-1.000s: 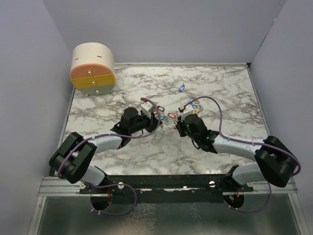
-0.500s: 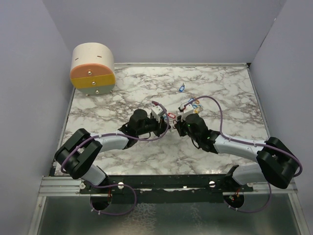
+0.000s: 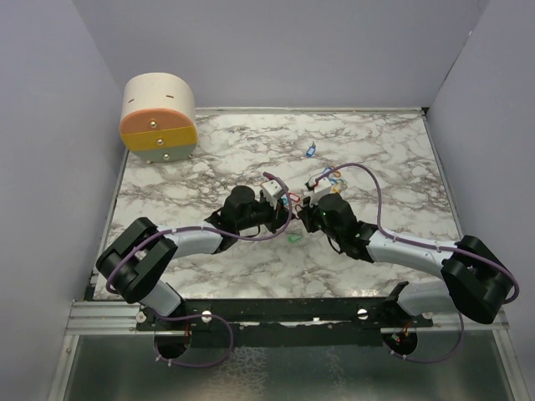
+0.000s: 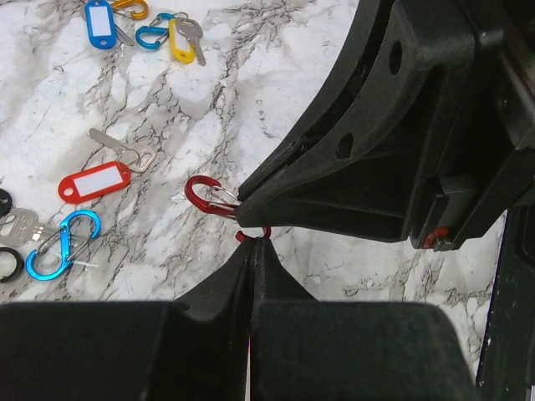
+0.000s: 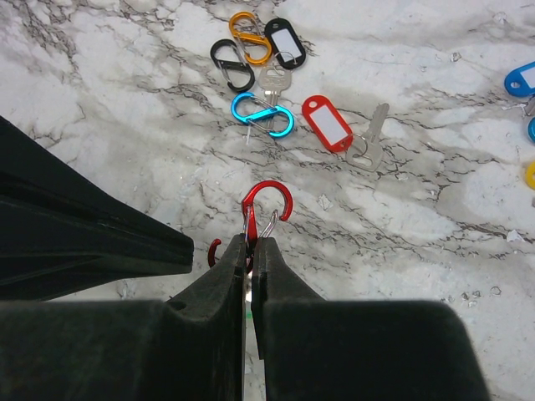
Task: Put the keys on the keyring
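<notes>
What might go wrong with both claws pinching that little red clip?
The red clip is pinched by the left gripper and right gripper; a tug may pop it loose. With both shut on it, neither is free to fetch the red tag on the table.

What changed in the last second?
The left gripper swung right until its shut fingers reached the red clip, pinched in the right gripper. A small green piece now shows on the marble table, nearer the bases. The right arm barely moved; the drawer box and far blue item stayed put.
</notes>
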Robot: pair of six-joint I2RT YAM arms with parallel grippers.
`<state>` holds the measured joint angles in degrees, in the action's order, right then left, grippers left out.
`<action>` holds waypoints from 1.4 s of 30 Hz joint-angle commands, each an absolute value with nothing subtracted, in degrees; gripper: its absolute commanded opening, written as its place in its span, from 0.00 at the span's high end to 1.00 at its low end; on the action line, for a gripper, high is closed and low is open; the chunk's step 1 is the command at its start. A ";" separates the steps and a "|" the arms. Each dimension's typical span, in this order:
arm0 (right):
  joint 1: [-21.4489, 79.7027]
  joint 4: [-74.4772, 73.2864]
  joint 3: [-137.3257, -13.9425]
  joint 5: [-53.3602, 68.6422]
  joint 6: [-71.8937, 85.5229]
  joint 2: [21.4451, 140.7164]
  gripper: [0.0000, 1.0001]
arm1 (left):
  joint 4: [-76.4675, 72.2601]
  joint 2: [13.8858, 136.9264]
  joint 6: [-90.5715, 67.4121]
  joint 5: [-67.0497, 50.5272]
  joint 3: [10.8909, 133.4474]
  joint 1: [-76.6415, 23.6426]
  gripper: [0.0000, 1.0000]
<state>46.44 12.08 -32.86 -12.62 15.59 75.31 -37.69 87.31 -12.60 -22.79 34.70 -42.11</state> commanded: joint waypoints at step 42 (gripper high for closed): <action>49.74 2.61 -28.43 -17.58 30.56 75.62 0.99 | -35.07 91.94 -12.91 -11.31 35.66 -46.14 0.50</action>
